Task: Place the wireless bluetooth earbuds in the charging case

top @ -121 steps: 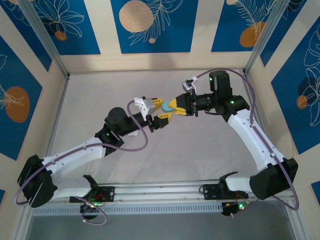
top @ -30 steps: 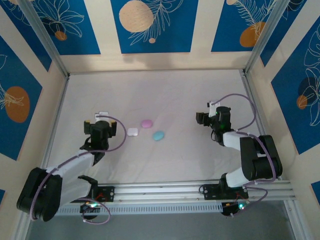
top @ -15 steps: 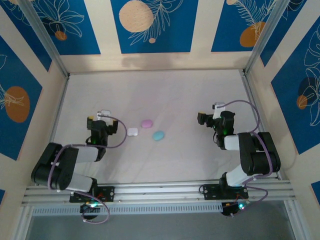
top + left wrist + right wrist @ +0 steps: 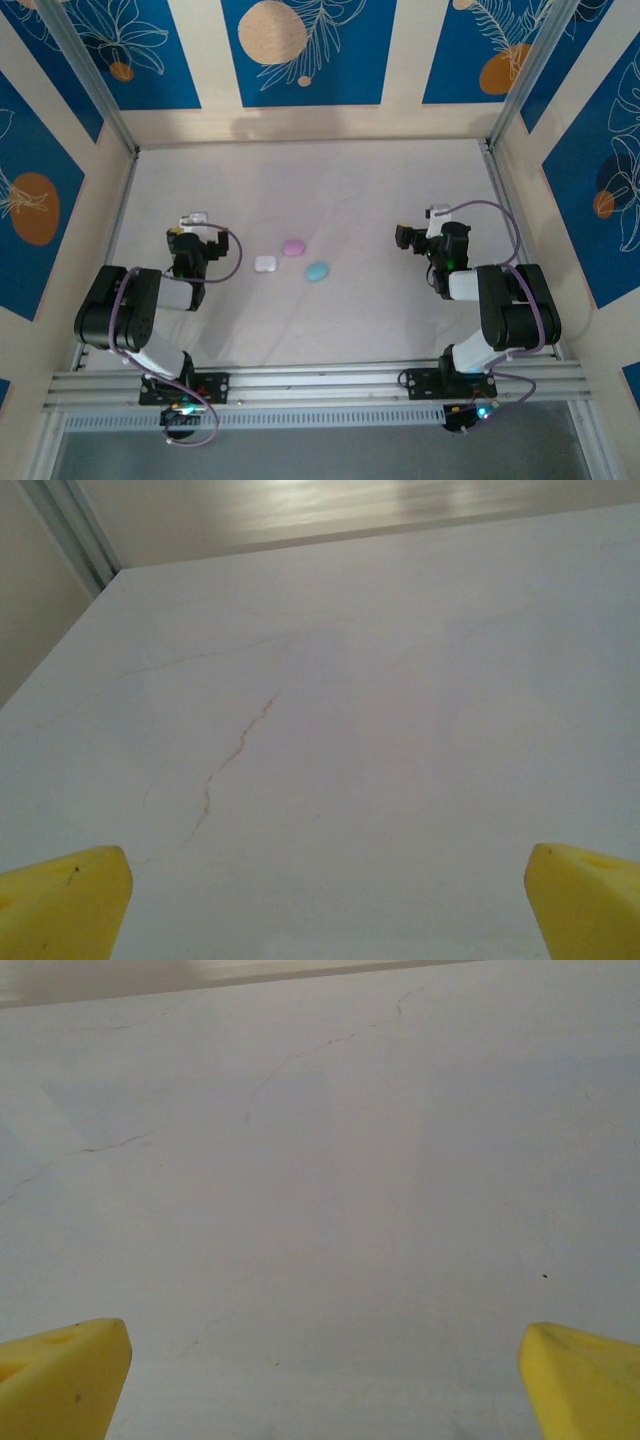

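Pastel plastic cases, three of them, lie mid-counter (image 4: pixel 350 190) between the two folded arms: white case (image 4: pixel 265 264), pink case (image 4: pixel 293 247) just beyond it, light blue case (image 4: pixel 317 271) nearest the centre, none touching. All look shut. The earbuds are too small to pick out, so I cannot tell whether they sit inside. Left hand (image 4: pixel 325 910) is spread wide with nothing in it, and right hand (image 4: pixel 320 1380) the same, with bare counter between the yellow fingertips (image 4: pixel 62 898) in each wrist view. Key relation: both hands face the far wall while the cases lie off to the side, rightward of the left hand and leftward of the right hand, so a reach likely needs a turn inward first. Left hand is clearly nearer the white and pink cases; light blue is roughly midway. Its long axis seems to run diagonally, near-left to far-right; the others are too small to judge. Top view gives the case positions; wrist views give the jaw spread, too small to read from above.
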Robot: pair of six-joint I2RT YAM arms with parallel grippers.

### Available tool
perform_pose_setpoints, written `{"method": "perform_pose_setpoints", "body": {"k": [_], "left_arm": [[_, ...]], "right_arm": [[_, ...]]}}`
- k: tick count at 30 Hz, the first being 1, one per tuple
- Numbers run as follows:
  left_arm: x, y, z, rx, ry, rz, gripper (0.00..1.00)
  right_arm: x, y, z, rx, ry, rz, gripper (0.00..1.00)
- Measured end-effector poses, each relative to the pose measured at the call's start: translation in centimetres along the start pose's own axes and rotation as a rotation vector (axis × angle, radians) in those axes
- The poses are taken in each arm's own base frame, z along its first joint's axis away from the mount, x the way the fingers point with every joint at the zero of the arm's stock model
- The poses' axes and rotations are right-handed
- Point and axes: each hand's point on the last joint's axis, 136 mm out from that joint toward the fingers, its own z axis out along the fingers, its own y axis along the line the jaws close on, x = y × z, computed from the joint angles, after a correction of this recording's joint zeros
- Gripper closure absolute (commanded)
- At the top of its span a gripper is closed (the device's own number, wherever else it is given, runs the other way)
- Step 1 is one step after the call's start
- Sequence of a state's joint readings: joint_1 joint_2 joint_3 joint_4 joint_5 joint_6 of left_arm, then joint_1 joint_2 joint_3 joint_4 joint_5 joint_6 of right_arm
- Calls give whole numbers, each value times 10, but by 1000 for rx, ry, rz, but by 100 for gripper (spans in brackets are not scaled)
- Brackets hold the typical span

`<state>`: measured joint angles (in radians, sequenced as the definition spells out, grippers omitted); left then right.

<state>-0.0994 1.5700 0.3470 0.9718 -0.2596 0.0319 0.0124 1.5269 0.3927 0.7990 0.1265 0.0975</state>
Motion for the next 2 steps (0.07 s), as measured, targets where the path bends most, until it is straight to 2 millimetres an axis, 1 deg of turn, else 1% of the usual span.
{"method": "perform_pose_setpoints", "body": {"k": [2], "left_arm": [[0,-1,0,7,2,0,0]], "right_arm": [[0,0,0,1,0,0,1]]}}
